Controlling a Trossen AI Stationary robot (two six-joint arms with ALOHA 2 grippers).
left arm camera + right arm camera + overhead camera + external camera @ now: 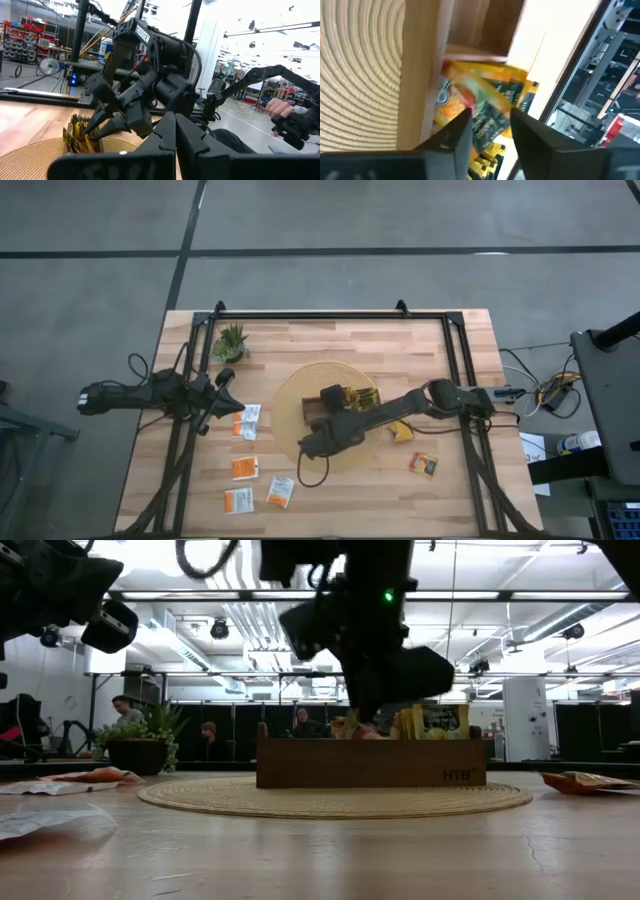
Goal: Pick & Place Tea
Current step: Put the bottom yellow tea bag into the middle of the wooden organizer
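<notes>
Over the wooden tray (422, 70), the right gripper (490, 122) has its jaws apart, and between them a yellow-orange, red and dark-green sachet (451, 102) lies in the compartment against the yellow-green sachets (492, 107) already stacked there. I cannot tell whether a pad still touches it (the packet is blurred).

The risk, as I judge it, is that the sachet clings to one finger and comes back out when the arm rises, or that it settles on the divider wall instead of dropping flat. A sideways pull-out could also rake the stacked packets or nudge the tray across the round woven mat (290, 395).

In the high view the right arm runs from its base at about 3 o'clock toward the surface's middle, forearm low, wrist bent down over the tray's end.

The left gripper (222, 378) waits with jaws together near 9 o'clock, just beside the potted plant (231, 340). More tea (246, 468) lies loose on the surface (350, 500) toward 7 o'clock, with two packets (423, 465) near 4 o'clock.
</notes>
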